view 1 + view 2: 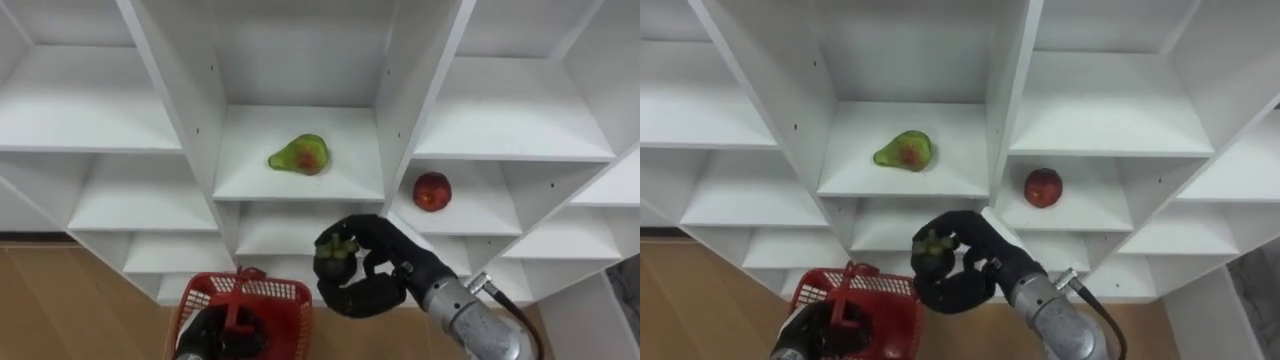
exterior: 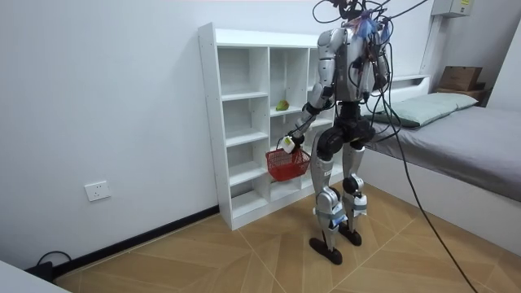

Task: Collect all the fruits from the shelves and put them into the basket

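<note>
My right hand (image 1: 372,270) (image 1: 965,270) is shut on a dark purple mangosteen (image 1: 336,257) (image 1: 933,255) with a green cap, held in front of the white closet's (image 1: 300,190) lower middle shelves and just right of the red basket (image 1: 262,300) (image 1: 880,300). My left hand (image 1: 215,335) (image 1: 825,335) grips the basket's red handle low in the eye views. A green and red pear (image 1: 300,154) (image 1: 903,150) lies on the middle shelf. A red apple (image 1: 432,190) (image 1: 1043,186) rests on the shelf to its right. In the room view I stand facing the closet (image 2: 244,122), basket (image 2: 286,163) at hip height.
White shelf dividers (image 1: 410,90) stand on both sides of the pear's compartment. Wooden floor (image 1: 60,300) shows at the lower left. In the room view a bed (image 2: 456,130) lies behind me on the room view's right, and cables hang from above.
</note>
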Controlling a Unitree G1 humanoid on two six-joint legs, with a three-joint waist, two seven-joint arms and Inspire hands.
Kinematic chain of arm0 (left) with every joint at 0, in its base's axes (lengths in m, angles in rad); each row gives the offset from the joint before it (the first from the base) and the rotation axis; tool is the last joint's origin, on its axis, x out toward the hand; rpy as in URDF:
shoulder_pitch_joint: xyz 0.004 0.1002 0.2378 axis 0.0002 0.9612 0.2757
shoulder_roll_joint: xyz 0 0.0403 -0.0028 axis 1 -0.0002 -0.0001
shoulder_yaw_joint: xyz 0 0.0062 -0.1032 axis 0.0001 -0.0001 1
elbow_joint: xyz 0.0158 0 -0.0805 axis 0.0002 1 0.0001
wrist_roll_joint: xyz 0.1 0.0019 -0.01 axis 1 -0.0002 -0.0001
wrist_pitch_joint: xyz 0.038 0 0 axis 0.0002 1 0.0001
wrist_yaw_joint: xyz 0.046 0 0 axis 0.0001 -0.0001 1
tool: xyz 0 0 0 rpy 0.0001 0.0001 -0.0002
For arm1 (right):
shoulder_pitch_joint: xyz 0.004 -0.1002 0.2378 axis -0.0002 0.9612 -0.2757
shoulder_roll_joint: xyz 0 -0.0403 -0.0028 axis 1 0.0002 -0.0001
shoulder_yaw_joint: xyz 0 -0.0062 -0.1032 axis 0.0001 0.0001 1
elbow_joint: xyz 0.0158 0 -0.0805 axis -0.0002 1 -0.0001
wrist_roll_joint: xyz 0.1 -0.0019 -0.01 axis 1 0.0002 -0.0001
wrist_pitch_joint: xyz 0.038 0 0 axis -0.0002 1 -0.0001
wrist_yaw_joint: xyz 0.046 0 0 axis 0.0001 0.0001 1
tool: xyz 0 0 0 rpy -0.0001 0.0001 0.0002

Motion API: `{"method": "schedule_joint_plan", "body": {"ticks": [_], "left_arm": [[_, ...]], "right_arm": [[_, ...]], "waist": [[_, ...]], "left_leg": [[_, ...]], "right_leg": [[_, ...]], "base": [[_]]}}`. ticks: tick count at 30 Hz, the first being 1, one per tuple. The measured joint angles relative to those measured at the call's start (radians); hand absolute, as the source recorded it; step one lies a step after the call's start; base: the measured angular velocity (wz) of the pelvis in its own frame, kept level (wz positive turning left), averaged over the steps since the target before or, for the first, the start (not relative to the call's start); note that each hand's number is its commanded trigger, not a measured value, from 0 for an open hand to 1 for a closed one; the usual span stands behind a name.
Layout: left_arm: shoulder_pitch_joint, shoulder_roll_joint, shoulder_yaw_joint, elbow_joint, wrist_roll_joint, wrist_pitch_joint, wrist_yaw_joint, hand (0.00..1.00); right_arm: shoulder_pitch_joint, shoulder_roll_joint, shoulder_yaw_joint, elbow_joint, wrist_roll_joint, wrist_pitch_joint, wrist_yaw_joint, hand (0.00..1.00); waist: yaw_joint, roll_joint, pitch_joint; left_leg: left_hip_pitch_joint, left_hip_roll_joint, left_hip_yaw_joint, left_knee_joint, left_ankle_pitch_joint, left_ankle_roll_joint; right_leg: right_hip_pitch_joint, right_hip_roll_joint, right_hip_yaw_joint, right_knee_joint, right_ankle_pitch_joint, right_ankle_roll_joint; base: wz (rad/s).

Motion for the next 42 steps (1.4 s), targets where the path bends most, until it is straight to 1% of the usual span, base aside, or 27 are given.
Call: {"method": "schedule_joint_plan", "body": {"ticks": [2, 3, 5, 7, 10, 17, 19, 22, 24, 26, 28, 30, 34, 36, 38, 39, 41, 42], "left_arm": [[-0.009, -0.008, -0.004, -0.023, -0.021, 0.001, 0.000, 1.00], [-0.024, -0.013, -0.014, -0.039, -0.038, -0.001, 0.000, 1.00], [-0.049, -0.016, -0.039, -0.049, -0.055, -0.007, -0.001, 1.00], [-0.061, -0.016, -0.053, -0.053, -0.074, -0.009, -0.001, 1.00], [-0.061, -0.016, -0.072, -0.055, -0.080, -0.008, -0.002, 1.00], [-0.070, -0.014, -0.062, -0.079, -0.079, -0.008, -0.005, 1.00], [-0.070, -0.016, -0.059, -0.080, -0.078, -0.008, -0.005, 1.00], [-0.073, -0.013, -0.058, -0.080, -0.078, -0.008, -0.006, 1.00], [-0.071, -0.007, -0.067, -0.080, -0.078, -0.009, -0.007, 1.00], [-0.071, -0.004, -0.070, -0.080, -0.074, -0.015, -0.012, 1.00], [-0.071, -0.005, -0.072, -0.075, -0.068, -0.024, -0.033, 1.00], [-0.072, -0.005, -0.074, -0.065, -0.068, -0.030, -0.046, 1.00], [-0.071, -0.003, -0.085, -0.044, -0.068, -0.030, -0.053, 1.00], [-0.072, 0.001, -0.109, -0.038, -0.067, -0.030, -0.065, 1.00], [-0.072, 0.001, -0.125, -0.035, -0.067, -0.030, -0.076, 1.00], [-0.072, 0.003, -0.138, -0.034, -0.067, -0.030, -0.082, 1.00], [-0.071, 0.004, -0.140, -0.034, -0.043, -0.030, -0.096, 1.00], [-0.071, 0.006, -0.140, -0.034, -0.026, -0.030, -0.106, 1.00]], "right_arm": [[-0.020, -0.001, 0.013, 0.036, -0.034, 0.001, -0.005, 1.00], [-0.030, 0.000, 0.017, 0.061, -0.048, 0.001, -0.011, 1.00], [-0.040, 0.000, 0.027, 0.089, -0.073, 0.002, -0.013, 1.00], [-0.053, 0.002, 0.047, 0.105, -0.096, 0.003, -0.019, 1.00], [-0.053, 0.007, 0.057, 0.153, -0.096, 0.004, -0.035, 1.00], [-0.063, 0.018, 0.059, 0.254, -0.106, 0.011, -0.043, 1.00], [-0.075, 0.021, 0.059, 0.289, -0.107, 0.011, -0.044, 1.00], [-0.109, 0.022, 0.059, 0.367, -0.107, 0.008, -0.053, 1.00], [-0.139, 0.026, 0.059, 0.449, -0.108, 0.007, -0.065, 1.00], [-0.150, 0.025, 0.056, 0.463, -0.115, 0.006, -0.068, 1.00], [-0.153, 0.032, 0.043, 0.471, -0.143, -0.004, -0.077, 1.00], [-0.171, 0.036, 0.040, 0.491, -0.143, -0.005, -0.082, 1.00], [-0.192, 0.036, 0.039, 0.511, -0.139, -0.015, -0.117, 1.00], [-0.210, 0.033, 0.039, 0.537, -0.139, -0.021, -0.143, 1.00], [-0.218, 0.030, 0.039, 0.546, -0.139, -0.022, -0.161, 1.00], [-0.223, 0.030, 0.039, 0.549, -0.139, -0.022, -0.169, 1.00], [-0.228, 0.030, 0.037, 0.551, -0.139, -0.025, -0.176, 1.00], [-0.230, 0.030, 0.031, 0.559, -0.139, -0.034, -0.182, 1.00]], "waist": [[-0.006, 0.000, 0.0000], [-0.007, 0.000, 0.0001], [-0.001, 0.000, 0.0000], [-0.001, 0.002, 0.0006], [-0.004, 0.002, 0.0006], [0.000, 0.005, 0.0014], [0.000, 0.008, 0.0033], [0.000, 0.010, 0.0034], [-0.003, 0.010, 0.0035], [-0.004, 0.010, 0.0036], [-0.004, 0.010, 0.0036], [-0.005, 0.011, 0.0042], [-0.004, 0.014, 0.0063], [-0.006, 0.020, 0.0097], [-0.004, 0.024, 0.0117], [-0.005, 0.026, 0.0117], [-0.003, 0.028, 0.0112], [-0.003, 0.028, 0.0112]], "left_leg": [[-0.005, 0.000, -0.009, 0.003, 0.000, 0.000], [-0.011, 0.000, -0.020, 0.004, 0.000, 0.000], [-0.016, 0.001, -0.021, 0.007, 0.000, 0.000], [-0.024, 0.001, -0.021, 0.010, 0.000, 0.000], [-0.037, 0.001, -0.023, 0.016, 0.000, 0.000], [-0.085, 0.003, -0.035, 0.037, 0.000, 0.000], [-0.093, 0.003, -0.035, 0.041, 0.000, 0.000], [-0.108, 0.003, -0.031, 0.049, 0.000, 0.000], [-0.111, 0.002, -0.030, 0.051, 0.000, 0.001], [-0.124, 0.001, -0.031, 0.055, 0.002, 0.003], [-0.134, 0.000, -0.031, 0.063, 0.002, 0.003], [-0.136, -0.001, -0.031, 0.064, 0.002, 0.003], [-0.137, -0.001, -0.035, 0.064, 0.002, 0.003], [-0.137, -0.001, -0.044, 0.064, 0.002, 0.003], [-0.139, 0.000, -0.044, 0.064, 0.002, 0.003], [-0.142, 0.000, -0.045, 0.064, 0.002, 0.003], [-0.146, 0.000, -0.044, 0.064, 0.002, 0.003], [-0.146, 0.000, -0.044, 0.064, 0.002, 0.003]], "right_leg": [[-0.002, -0.001, -0.014, 0.004, 0.000, 0.000], [-0.002, -0.003, -0.022, 0.004, 0.000, 0.000], [-0.006, -0.002, -0.022, 0.006, 0.000, 0.000], [-0.013, -0.002, -0.026, 0.005, 0.000, -0.001], [-0.020, -0.003, -0.039, 0.005, 0.001, -0.002], [-0.058, -0.004, -0.048, 0.010, 0.005, -0.008], [-0.068, -0.004, -0.049, 0.016, 0.005, -0.008], [-0.082, -0.006, -0.048, 0.024, 0.005, -0.008], [-0.084, -0.007, -0.049, 0.027, 0.005, -0.008], [-0.093, -0.010, -0.052, 0.027, 0.005, -0.008], [-0.098, -0.012, -0.053, 0.027, 0.005, -0.008], [-0.099, -0.013, -0.054, 0.026, 0.005, -0.007], [-0.097, -0.013, -0.064, 0.024, 0.005, -0.007], [-0.095, -0.013, -0.075, 0.024, 0.005, -0.007], [-0.096, -0.013, -0.076, 0.024, 0.005, -0.007], [-0.099, -0.013, -0.076, 0.024, 0.005, -0.007], [-0.103, -0.013, -0.076, 0.024, 0.005, -0.008], [-0.103, -0.013, -0.076, 0.024, 0.005, -0.008]], "base": [[0.14], [0.21], [0.08], [0.00], [0.06], [0.02], [0.00], [0.00], [0.00], [0.05], [0.05], [0.02], [0.03], [0.10], [0.02], [0.00], [0.00], [0.00]]}}
